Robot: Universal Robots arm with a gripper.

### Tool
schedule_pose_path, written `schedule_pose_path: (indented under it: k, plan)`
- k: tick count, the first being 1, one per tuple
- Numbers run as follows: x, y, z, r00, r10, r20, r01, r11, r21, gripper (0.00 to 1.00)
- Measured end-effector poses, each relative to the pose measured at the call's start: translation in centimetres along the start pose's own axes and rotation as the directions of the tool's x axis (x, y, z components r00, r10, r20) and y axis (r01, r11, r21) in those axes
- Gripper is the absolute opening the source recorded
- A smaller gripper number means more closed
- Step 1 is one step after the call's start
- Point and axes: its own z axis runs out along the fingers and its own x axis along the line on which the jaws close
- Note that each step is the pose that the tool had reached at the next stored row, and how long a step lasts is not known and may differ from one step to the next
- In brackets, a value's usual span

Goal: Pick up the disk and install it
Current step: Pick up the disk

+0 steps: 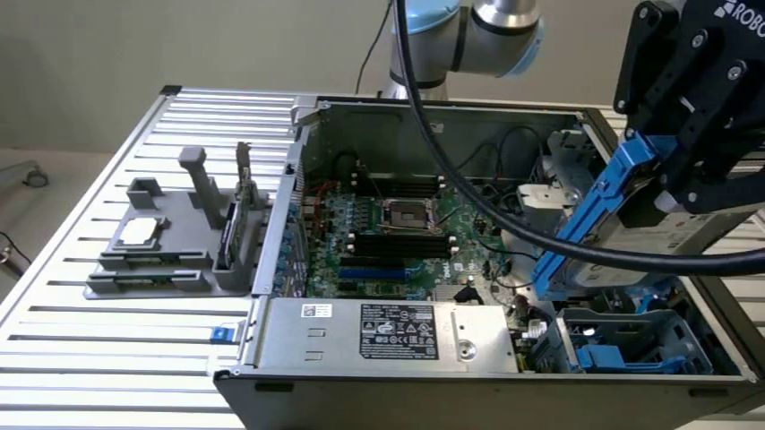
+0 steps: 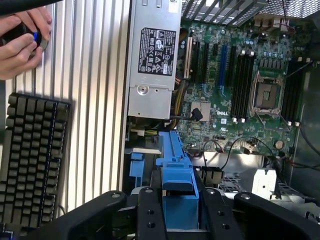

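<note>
A big metal table (image 1: 72, 358) holds an open computer case (image 1: 454, 107). Inside the case are the green motherboard (image 1: 395, 242) and the silver power supply (image 1: 382, 333).

The disk (image 1: 675, 235) sits in its blue carrier (image 1: 597, 210). It is up in the air and tilted, over the end of the case at the exterior view's right. The black end effector (image 1: 669, 175) is clamped on the disk, with one finger on each side of the carrier. So the picking up is done. The putting in is not done. The disk hangs above the drive cage (image 1: 622, 345) and is not in it yet.

The exterior view shows the disk's grey side. It also shows a grey holder (image 1: 179, 242) on the table beside the case. The wrist view looks down along the blue carrier. There you can see a person's hands (image 2: 20, 45) and a dark keyboard (image 2: 30, 160) by the table's edge.
</note>
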Motion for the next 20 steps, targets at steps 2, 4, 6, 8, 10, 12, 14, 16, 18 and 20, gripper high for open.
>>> schedule_pose_path:
  k: [2, 4, 6, 8, 10, 12, 14, 16, 18, 20]
  plan:
    - [0.4, -0.15, 0.06, 1.0000, 0.000, 0.0007, 0.000, 1.0000, 0.0057, 0.33]
    - [0.8, -0.30, 0.12, 1.0000, -0.001, 0.0014, 0.001, 0.9999, 0.0114, 0.33]
    - [1.2, -0.46, 0.18, 1.0000, -0.001, 0.0021, 0.001, 0.9998, 0.0175, 0.33]
    - [1.6, -0.65, 0.24, 1.0000, -0.002, 0.0028, 0.002, 0.9997, 0.0233, 0.33]
    - [2.0, -0.85, 0.30, 1.0000, -0.002, 0.0033, 0.002, 0.9996, 0.0286, 0.33]
    - [2.4, -1.21, 0.43, 1.0000, -0.003, 0.0038, 0.002, 0.9995, 0.0318, 0.33]
    - [2.5, -1.91, 0.66, 1.0000, -0.003, 0.0038, 0.003, 0.9994, 0.0333, 0.33]
    - [2.6, -2.49, 0.89, 1.0000, -0.002, 0.0035, 0.002, 0.9994, 0.0341, 0.33]
    - [2.6, -2.78, 1.17, 1.0000, 0.002, 0.0029, -0.002, 0.9994, 0.0343, 0.33]
    - [2.6, -2.81, 1.34, 0.9999, 0.011, 0.0017, -0.011, 0.9993, 0.0351, 0.33]
